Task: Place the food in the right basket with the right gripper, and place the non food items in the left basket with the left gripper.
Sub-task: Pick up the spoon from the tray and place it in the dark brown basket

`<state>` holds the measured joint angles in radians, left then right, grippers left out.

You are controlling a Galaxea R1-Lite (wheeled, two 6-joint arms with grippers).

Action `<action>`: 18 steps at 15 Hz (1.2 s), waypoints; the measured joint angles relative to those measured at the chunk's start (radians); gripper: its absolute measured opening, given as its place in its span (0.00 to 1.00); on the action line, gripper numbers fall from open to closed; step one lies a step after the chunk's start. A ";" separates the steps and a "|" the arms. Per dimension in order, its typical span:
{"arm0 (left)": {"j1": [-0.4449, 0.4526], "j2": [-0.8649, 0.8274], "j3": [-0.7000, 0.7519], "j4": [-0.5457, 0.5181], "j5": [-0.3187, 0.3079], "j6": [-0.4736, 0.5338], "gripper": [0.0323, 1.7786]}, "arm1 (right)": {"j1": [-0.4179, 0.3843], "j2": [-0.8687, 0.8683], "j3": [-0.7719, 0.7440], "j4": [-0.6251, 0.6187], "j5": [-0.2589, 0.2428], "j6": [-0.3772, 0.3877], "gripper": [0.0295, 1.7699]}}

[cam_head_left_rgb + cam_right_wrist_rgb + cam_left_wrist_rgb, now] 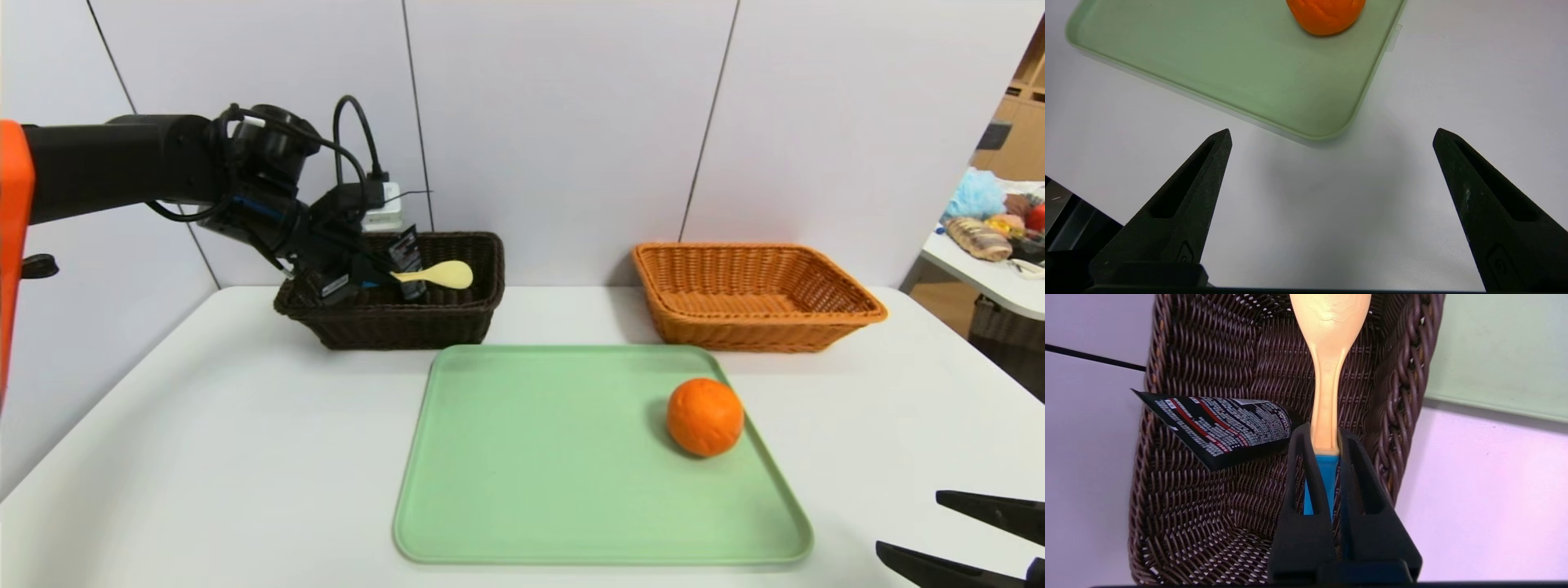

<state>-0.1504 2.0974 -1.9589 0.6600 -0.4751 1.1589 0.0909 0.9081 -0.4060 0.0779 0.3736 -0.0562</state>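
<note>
The pale yellow spoon with a blue handle (pixel 1327 396) is clamped at its handle by the closed left gripper (pixel 1325 445), its long axis carried straight out over the dark brown wicker basket (pixel 457 314), beside the black printed tube (pixel 1224 426) standing inside. A release here should drop it in. The round orange fruit (pixel 704 416) is left on the green plastic tray (pixel 531 490), nearest the wide-open, empty right gripper (pixel 1331 136).

The left end effector (pixel 371 273) is over the dark brown basket (pixel 457 314) and holds a pale yellow spoon (pixel 441 275) by the handle, bowl pointing right. A black tube (pixel 406 255) stands inside this basket. The orange fruit (pixel 705 416) lies on the green tray (pixel 522 457). The orange-tan basket (pixel 755 298) sits behind it on the white counter (pixel 204 457). The right end effector (pixel 967 531) waits at the lower right, fingers apart.
</note>
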 joint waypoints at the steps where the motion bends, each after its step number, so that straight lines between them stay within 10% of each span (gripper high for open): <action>1: 0.002 0.013 -0.004 -0.004 0.000 -0.001 0.05 | 0.000 -0.001 0.002 -0.001 0.000 0.008 0.96; 7: 0.027 0.071 -0.012 -0.043 -0.001 -0.016 0.05 | 0.001 -0.013 0.006 -0.003 0.001 0.025 0.96; 12: 0.029 0.080 -0.014 -0.067 -0.001 -0.049 0.46 | 0.001 -0.017 0.006 -0.003 0.001 0.023 0.96; 18: 0.026 0.027 -0.014 -0.067 -0.047 -0.142 0.73 | 0.000 -0.027 0.006 -0.003 0.000 0.024 0.96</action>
<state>-0.1249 2.1249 -1.9734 0.5926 -0.5223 1.0168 0.0913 0.8813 -0.4002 0.0749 0.3732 -0.0317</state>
